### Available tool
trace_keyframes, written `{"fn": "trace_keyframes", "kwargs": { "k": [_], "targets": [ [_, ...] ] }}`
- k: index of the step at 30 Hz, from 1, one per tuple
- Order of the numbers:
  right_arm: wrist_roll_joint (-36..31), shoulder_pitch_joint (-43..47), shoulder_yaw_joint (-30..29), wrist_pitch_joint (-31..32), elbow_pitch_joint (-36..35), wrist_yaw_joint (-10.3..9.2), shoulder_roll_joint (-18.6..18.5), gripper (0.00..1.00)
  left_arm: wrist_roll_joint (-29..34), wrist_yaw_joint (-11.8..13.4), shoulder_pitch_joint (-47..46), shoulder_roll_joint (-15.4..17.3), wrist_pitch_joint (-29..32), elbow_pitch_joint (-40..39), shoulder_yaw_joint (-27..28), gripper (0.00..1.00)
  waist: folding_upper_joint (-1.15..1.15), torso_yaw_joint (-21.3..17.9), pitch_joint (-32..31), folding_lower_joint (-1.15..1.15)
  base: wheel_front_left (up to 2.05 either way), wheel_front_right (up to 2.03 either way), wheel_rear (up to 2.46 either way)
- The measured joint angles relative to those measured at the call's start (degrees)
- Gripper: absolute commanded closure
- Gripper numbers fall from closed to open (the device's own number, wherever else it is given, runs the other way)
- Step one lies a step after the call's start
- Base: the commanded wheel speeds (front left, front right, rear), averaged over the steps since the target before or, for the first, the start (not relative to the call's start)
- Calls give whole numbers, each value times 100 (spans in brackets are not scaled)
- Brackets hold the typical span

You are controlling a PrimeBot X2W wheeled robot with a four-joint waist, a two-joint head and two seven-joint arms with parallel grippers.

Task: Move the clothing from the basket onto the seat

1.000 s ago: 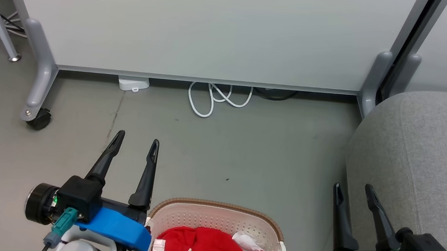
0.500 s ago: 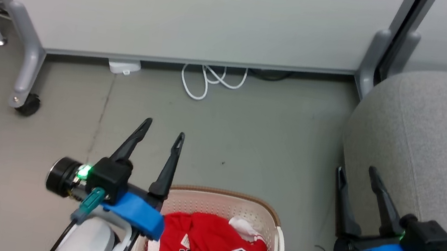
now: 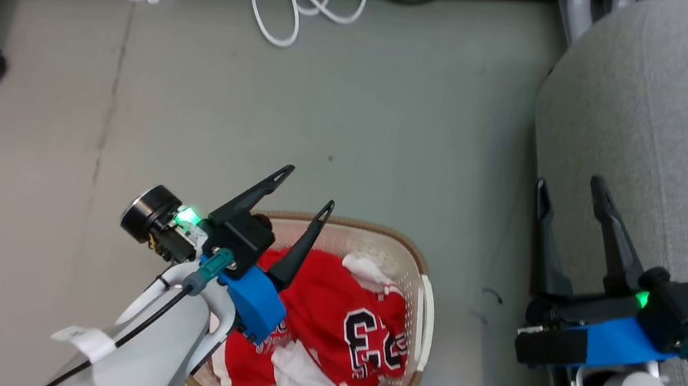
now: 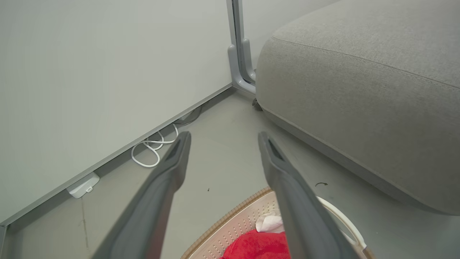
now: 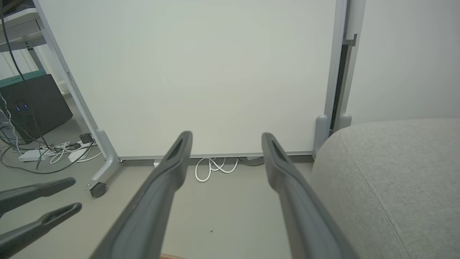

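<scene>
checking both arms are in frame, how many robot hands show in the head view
2: left hand over the basket rim, lower centre; right hand at right, by the seat edge.

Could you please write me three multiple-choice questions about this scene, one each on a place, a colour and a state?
1. In the head view, the basket stands where from the seat? A left; B right; C on top.
2. The clothing is mostly: A blue; B red; C green.
3. The left gripper has its jaws: A shut on clothing; B shut on the basket; C open, empty.
Answers: 1 A, it sits on the floor left of the seat; 2 B, red fabric shows in the basket; 3 C, a bare gap shows between them.
</scene>
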Motion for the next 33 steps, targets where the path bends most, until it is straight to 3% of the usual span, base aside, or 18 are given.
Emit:
{"fn": "trace_keyframes", "kwargs": {
  "k": [9, 27, 33],
  "targets": [
    [-140, -530, 74, 0, -193, 0, -1, 0, -209, -2, -871, 175, 0, 912, -1262, 0, 0, -207, 884, 0, 0, 0, 0],
    [-335, -1056, 133, 1, -501, 0, -2, 0, -743, -3, -2357, 198, 0, 2772, -3817, 0, 0, -556, 2441, 0, 0, 0, 0],
    [-388, -1169, 133, 0, -631, 0, -2, 0, -655, -3, -2623, 174, 144, 3367, -4258, 0, 0, -651, 2865, 0, 0, 0, 0]
  ]
}}
